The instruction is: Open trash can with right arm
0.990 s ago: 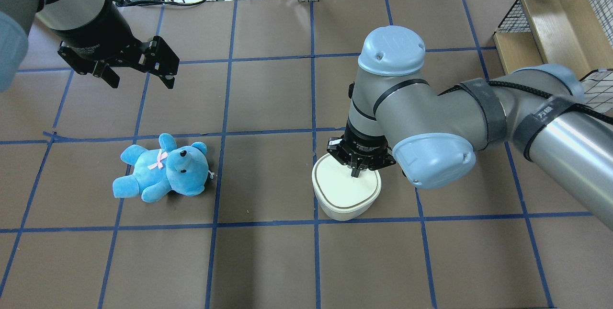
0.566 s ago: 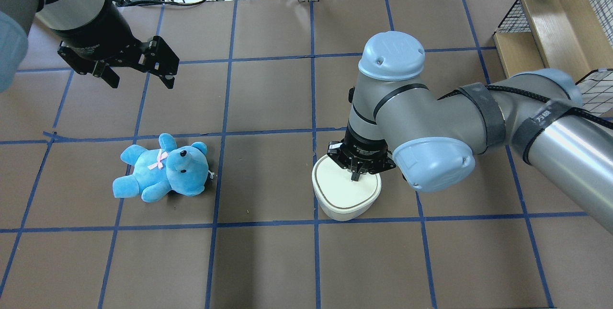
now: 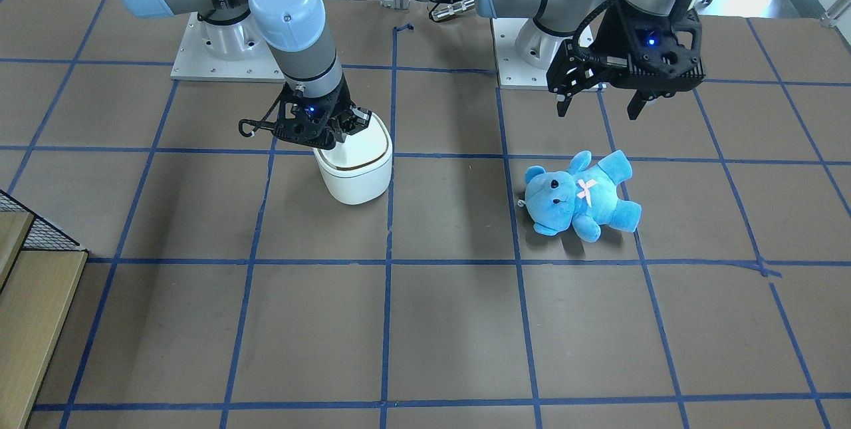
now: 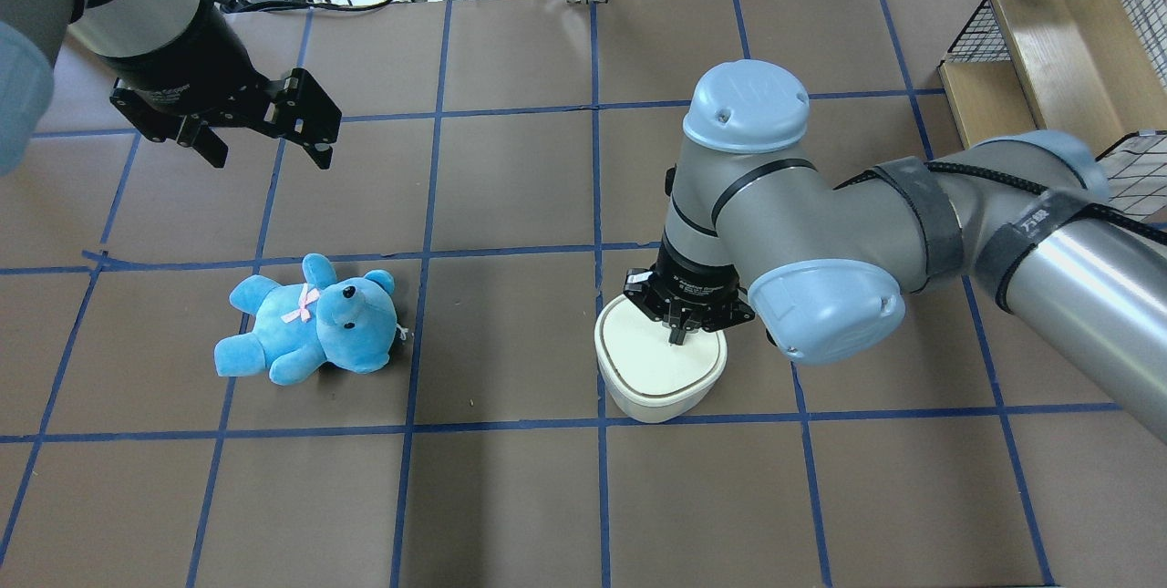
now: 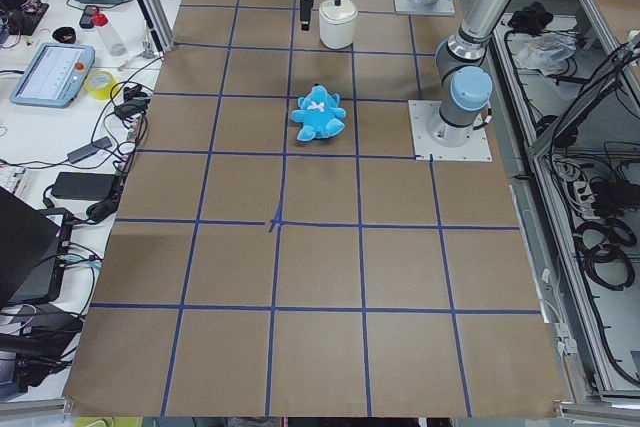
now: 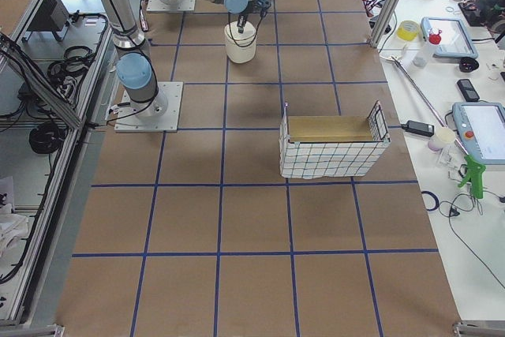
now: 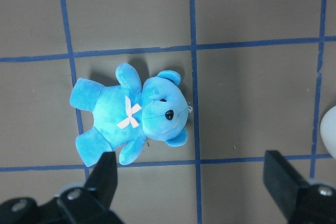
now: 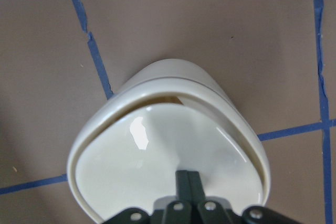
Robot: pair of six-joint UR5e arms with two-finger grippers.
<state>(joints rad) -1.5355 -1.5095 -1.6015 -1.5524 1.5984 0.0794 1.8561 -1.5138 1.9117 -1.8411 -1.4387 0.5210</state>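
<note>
Trash can [image 4: 658,383] stands on the table, right of centre. Its lid [image 8: 157,156] is tipped, with a thin gap at the far edge showing beige. My right gripper [image 4: 676,335], fingers pressed together, touches the lid's near part. Best to push straight down, slowly, with no sideways shove, since the light bin could slide. Left gripper [image 4: 264,137] is spread, well apart, near the teddy [image 4: 310,319].

Lighting bright and even, from overhead, in all views. Soft, broad shadows on the bench [image 3: 465,322] beside the trash can [image 3: 356,173] and blue teddy [image 3: 582,196]. Right wrist view: white glare patch on the can's glossy top. Left wrist view: left end effector [image 7: 190,160] fingers soft, out of focus; teddy sharp.
</note>
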